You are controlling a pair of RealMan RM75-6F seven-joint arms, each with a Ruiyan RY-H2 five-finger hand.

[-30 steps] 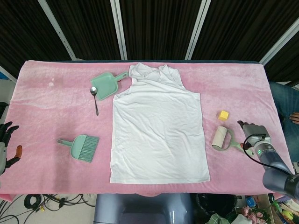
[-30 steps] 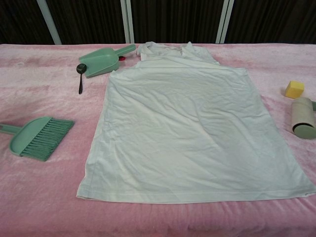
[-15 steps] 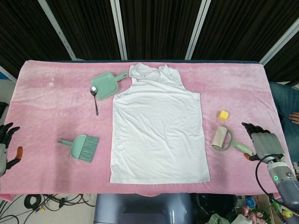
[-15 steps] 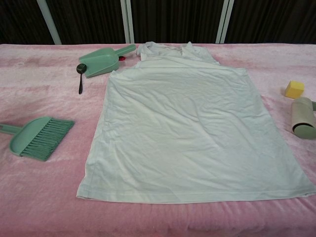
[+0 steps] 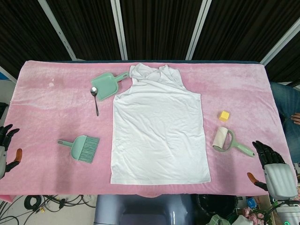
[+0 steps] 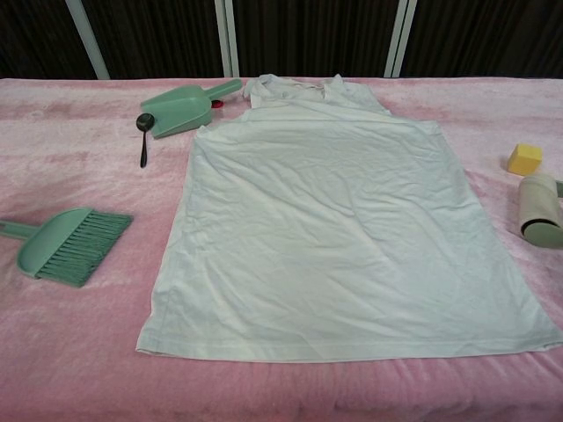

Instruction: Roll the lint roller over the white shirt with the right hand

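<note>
Pink plush cloth [image 5: 234, 84] covers the whole table, fuzzy nap, slightly mottled. White shirt [image 5: 159, 136] lies flat at centre, sleeveless, collar end toward the far edge, hem toward the robot; thin fabric with light wrinkles, clearer in the chest view [image 6: 343, 229].

Left of the shirt: green plastic dustpan [image 5: 107, 86] with its handle pointing at the collar, and a green hand brush [image 5: 82, 147] lower down, bristles facing the shirt, well apart from it. Metal spoon [image 5: 95, 98] sits just beside the dustpan, bowl end near the pan. None of these lie on the shirt.

Lint roller [image 5: 227, 140] is on the cloth right of the shirt, near its edge but not touching: beige cylinder on a green frame, green handle angled out toward the right hand. Small yellow cube [image 5: 224, 116] just beyond it on the far side.

Right hand [image 5: 274, 168] is at the bottom-right table corner, fingers spread, holding nothing, near the roller's handle tip but apart from it. Left hand [image 5: 5, 145] is at the left frame edge off the cloth, only partly visible, dark fingers apart, nothing in it.

Chest view shows neither hand, and cuts the roller [image 6: 541, 211] at the frame edge so only the drum shows. It does show something small and red [image 6: 217, 103] by the dustpan handle; can't tell what.
</note>
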